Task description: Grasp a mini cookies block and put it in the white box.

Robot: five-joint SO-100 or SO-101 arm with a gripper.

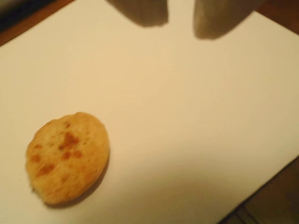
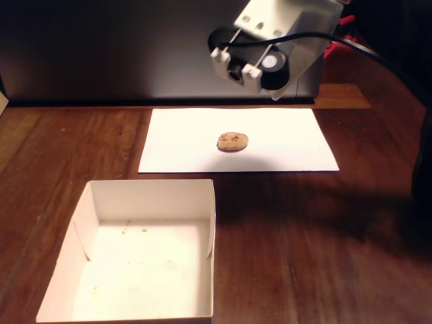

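The arm is in the approach step: nothing has been picked up yet. The small round tan-brown cookie with darker chip specks (image 2: 233, 141) lies flat on a white paper sheet (image 2: 290, 150), and the tool (image 1: 181, 21) hangs in the air above it, touching nothing. In the wrist view its two fingers (image 1: 142, 13) poke in from the top edge with a clear gap of paper between them, so the tool is spread and empty. The cookie (image 1: 67, 157) sits well off to the lower left of that gap in this view, not between the fingers.

My judgement is that the next move calls for shifting the tool sideways until the cookie lies under the gap, then coming down so the fingers straddle its rim before pinching. It is thin and lies flat on the paper, so the fingertips would have to reach nearly to the sheet.

The fixed view shows what the wrist camera misses: the shallow square white cardboard box with low folded walls (image 2: 210, 223), open and holding only a few crumbs, on the brown wooden tabletop (image 2: 324, 250) nearer the camera than the sheet, well apart from the tool. There the fingers themselves are visible at the lower end of the arm's white housing. The wrist view gives the offset between fingers and cookie.
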